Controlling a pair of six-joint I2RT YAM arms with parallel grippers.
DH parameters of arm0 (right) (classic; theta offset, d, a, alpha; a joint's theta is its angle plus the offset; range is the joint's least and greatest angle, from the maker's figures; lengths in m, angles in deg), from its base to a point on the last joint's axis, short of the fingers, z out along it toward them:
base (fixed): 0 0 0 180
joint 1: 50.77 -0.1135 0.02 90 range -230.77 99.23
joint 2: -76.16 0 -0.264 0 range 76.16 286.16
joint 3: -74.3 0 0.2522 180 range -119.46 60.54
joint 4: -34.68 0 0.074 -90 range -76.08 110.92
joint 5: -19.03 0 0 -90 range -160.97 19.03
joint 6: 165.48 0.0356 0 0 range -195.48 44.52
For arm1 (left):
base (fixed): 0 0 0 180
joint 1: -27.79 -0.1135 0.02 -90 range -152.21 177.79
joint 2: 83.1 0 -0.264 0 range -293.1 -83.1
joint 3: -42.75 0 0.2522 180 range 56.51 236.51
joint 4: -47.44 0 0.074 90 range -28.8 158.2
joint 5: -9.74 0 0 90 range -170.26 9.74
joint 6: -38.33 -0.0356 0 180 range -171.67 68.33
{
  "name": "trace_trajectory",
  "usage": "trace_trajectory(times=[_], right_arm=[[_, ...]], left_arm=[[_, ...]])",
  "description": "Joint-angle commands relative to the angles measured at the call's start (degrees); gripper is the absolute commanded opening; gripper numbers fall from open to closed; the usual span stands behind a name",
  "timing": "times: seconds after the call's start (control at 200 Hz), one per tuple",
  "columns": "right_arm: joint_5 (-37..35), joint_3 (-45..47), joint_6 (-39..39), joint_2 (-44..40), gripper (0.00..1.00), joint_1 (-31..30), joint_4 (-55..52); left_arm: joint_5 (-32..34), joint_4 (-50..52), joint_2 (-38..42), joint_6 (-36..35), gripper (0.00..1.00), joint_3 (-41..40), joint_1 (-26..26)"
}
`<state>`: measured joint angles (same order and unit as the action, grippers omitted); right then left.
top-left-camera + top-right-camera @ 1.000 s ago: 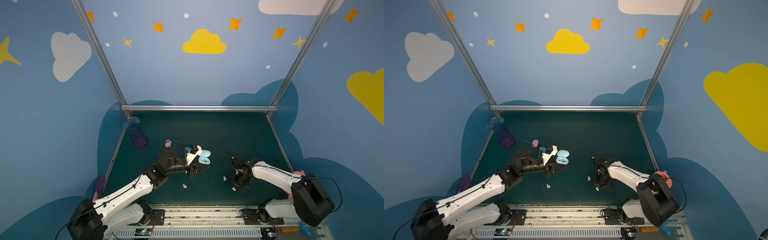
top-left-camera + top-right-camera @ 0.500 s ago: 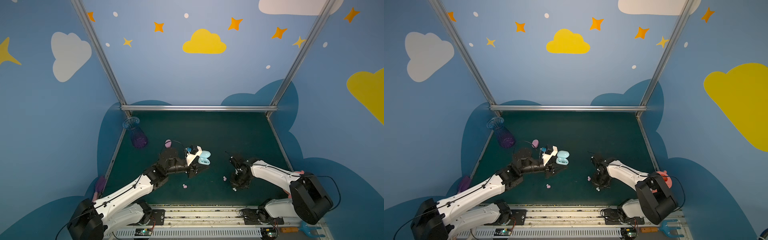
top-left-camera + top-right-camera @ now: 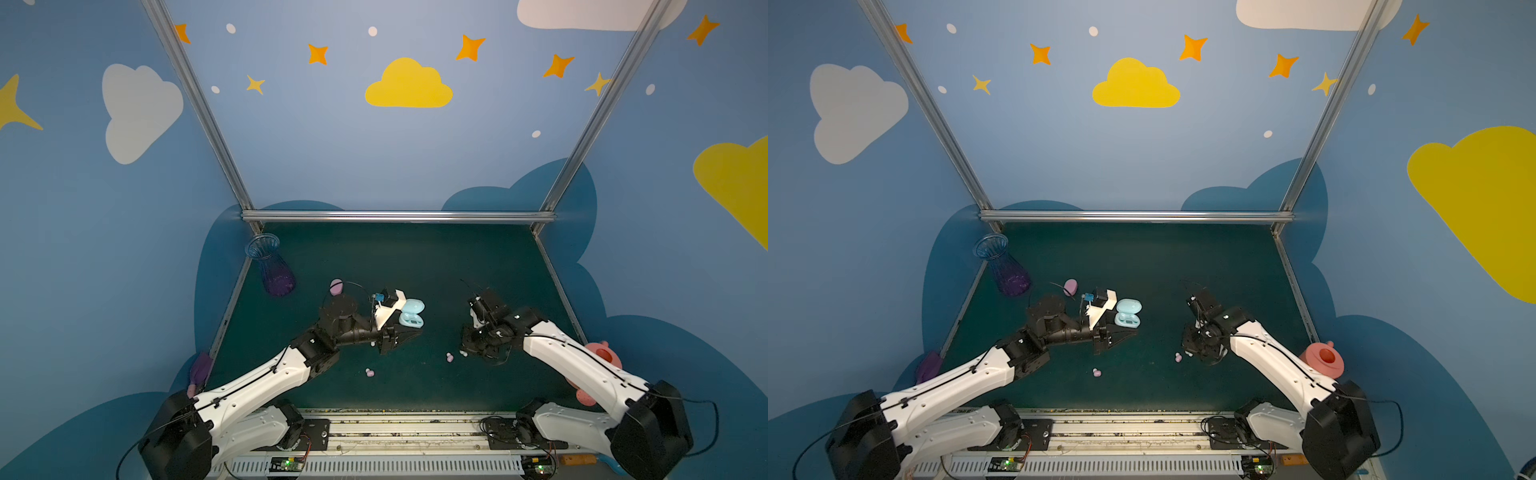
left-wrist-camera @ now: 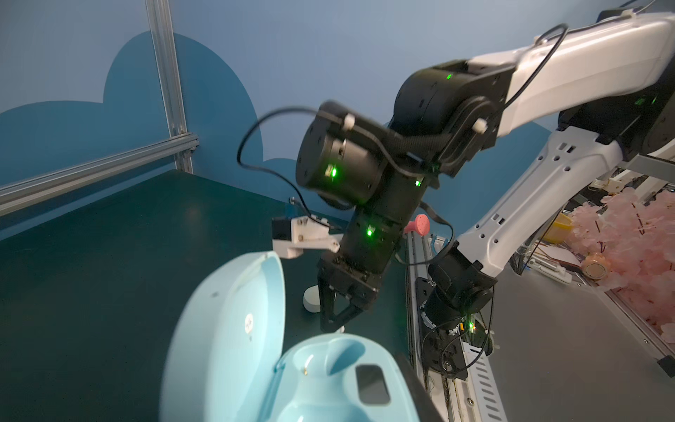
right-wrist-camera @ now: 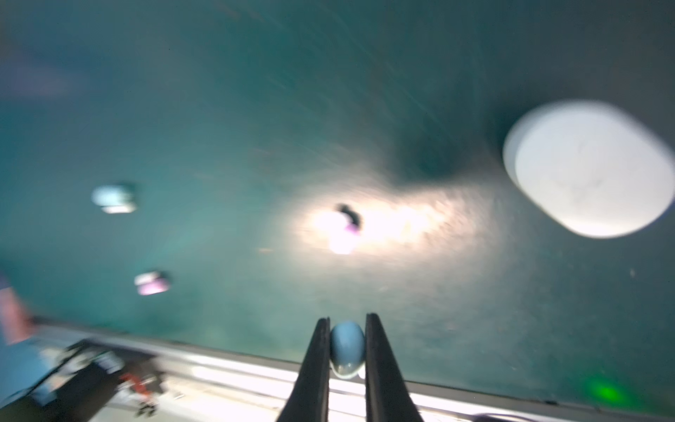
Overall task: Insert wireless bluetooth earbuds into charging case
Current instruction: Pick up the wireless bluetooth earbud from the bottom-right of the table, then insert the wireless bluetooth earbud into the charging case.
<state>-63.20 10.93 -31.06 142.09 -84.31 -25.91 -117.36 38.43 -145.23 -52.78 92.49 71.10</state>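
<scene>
Pale blue, the earbud (image 5: 347, 349) is pinched tight in your right gripper (image 5: 347, 318), at four o'clock from the open charging case (image 3: 411, 318) in a top view. Your left gripper (image 3: 409, 334) sits at the case's six o'clock; whether it clamps, you cannot tell.

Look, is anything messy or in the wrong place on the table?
Yes. Two pink earbuds lie loose on the green mat, outside any case: that one near the front, another beside the right gripper. The pink case sits shut farther back. Nothing looks broken.

Right hand (image 5: 347, 318) pinched shut (pointing downward); left hand (image 3: 409, 332) extended low.
</scene>
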Motion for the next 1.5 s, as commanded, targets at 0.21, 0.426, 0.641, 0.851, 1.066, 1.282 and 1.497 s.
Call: trace_trajectory(times=[0.21, 0.426, 0.641, 0.851, 1.066, 1.282, 1.497], right_arm=[[8.47, -14.29, -7.84, -9.04, 0.12, 1.01, 1.92], [17.43, -19.6, -9.7, -11.74, 0.13, 1.18, 3.62], [25.19, -21.47, -9.61, -12.99, 0.12, 1.23, 4.12], [28.76, -19.61, -8.71, -12.76, 0.12, 1.2, 6.69], [29.91, -18.26, -7.77, -11.26, 0.12, 1.2, 10.45], [30.78, -18.36, -8.13, -10.2, 0.12, 1.2, 10.38], [30.52, -16.2, -7.95, -10.56, 0.12, 0.85, 10.44]], left_arm=[[-2.5, -10.81, -3.42, -0.24, 0.18, 0.34, 0.41], [-4.54, -16.78, -6.49, -0.72, 0.18, 1.19, 0.37], [-8.44, -26.64, -14.74, 2.82, 0.18, 4.47, 0.37], [-11.66, -28.22, -18.11, 4.18, 0.18, 7.84, 0.63], [-12.45, -26.24, -17.17, 3.29, 0.18, 7.71, 1.42], [-12.02, -25.57, -16.19, 2.77, 0.18, 7.58, 2.3], [-11.82, -26.33, -15.75, 3.16, 0.18, 7.19, 2.31]])
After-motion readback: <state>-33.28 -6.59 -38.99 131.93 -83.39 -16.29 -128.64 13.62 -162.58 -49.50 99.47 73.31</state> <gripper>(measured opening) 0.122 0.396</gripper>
